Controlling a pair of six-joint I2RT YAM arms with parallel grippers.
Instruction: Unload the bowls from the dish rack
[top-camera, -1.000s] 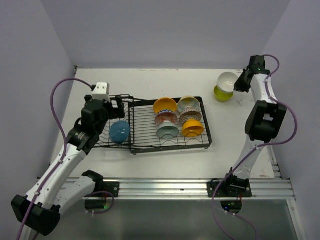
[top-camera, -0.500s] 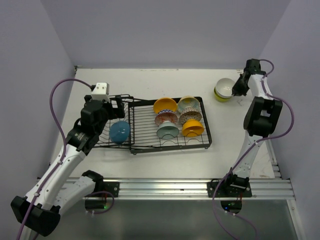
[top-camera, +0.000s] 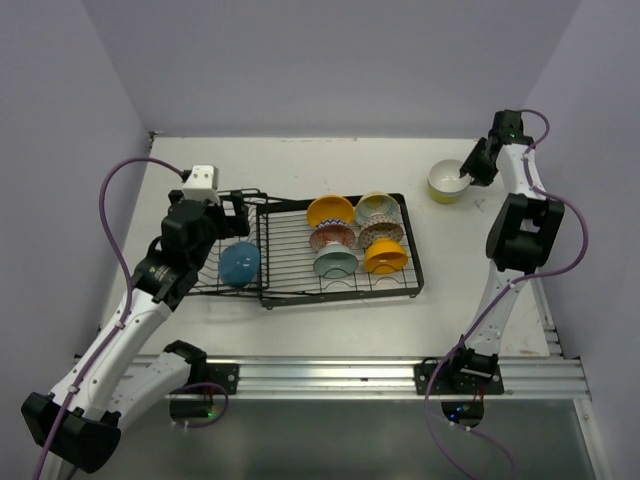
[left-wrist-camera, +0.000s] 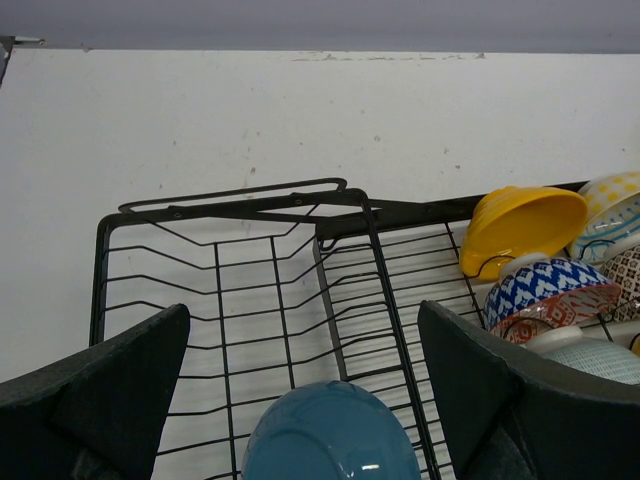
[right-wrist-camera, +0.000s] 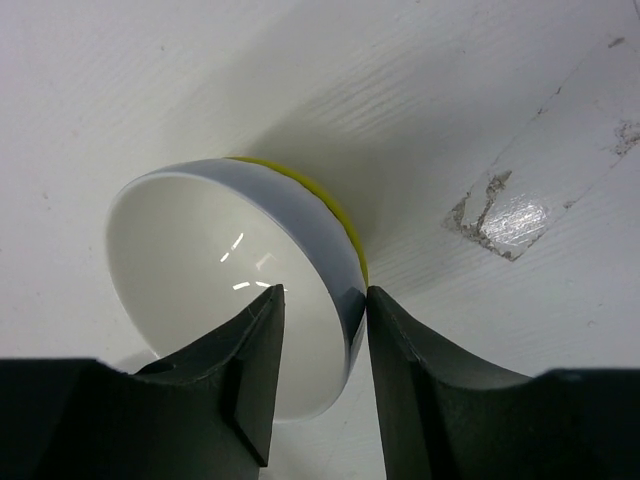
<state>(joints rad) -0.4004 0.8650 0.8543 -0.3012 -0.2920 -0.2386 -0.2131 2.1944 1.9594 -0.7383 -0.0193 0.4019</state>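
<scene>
The black wire dish rack (top-camera: 418, 288) (left-wrist-camera: 230, 194) lies mid-table. A blue bowl (top-camera: 240, 264) (left-wrist-camera: 330, 436) sits upside down in its left section. The right section holds several bowls: orange-yellow ones (top-camera: 329, 211) (top-camera: 385, 256), patterned ones (top-camera: 333, 236) (top-camera: 378, 208) and a pale teal one (top-camera: 335, 262). My left gripper (top-camera: 243, 210) (left-wrist-camera: 303, 320) hangs open just above the blue bowl. At the back right, a white bowl (top-camera: 446, 178) (right-wrist-camera: 200, 270) rests nested in a yellow-green bowl (right-wrist-camera: 345, 225) on the table. My right gripper (top-camera: 466, 174) (right-wrist-camera: 322, 295) straddles the white bowl's rim, open, with a gap at the inner finger.
The walls of the enclosure stand close behind and to the right of the nested bowls. A scuffed tape patch (right-wrist-camera: 500, 215) marks the table beside them. A metal rail (top-camera: 330, 378) runs along the near edge between the arm bases.
My right arm has lowered the white bowl into the yellow-green bowl at the back right, and its jaws have parted from the rim. The left arm has not moved.
</scene>
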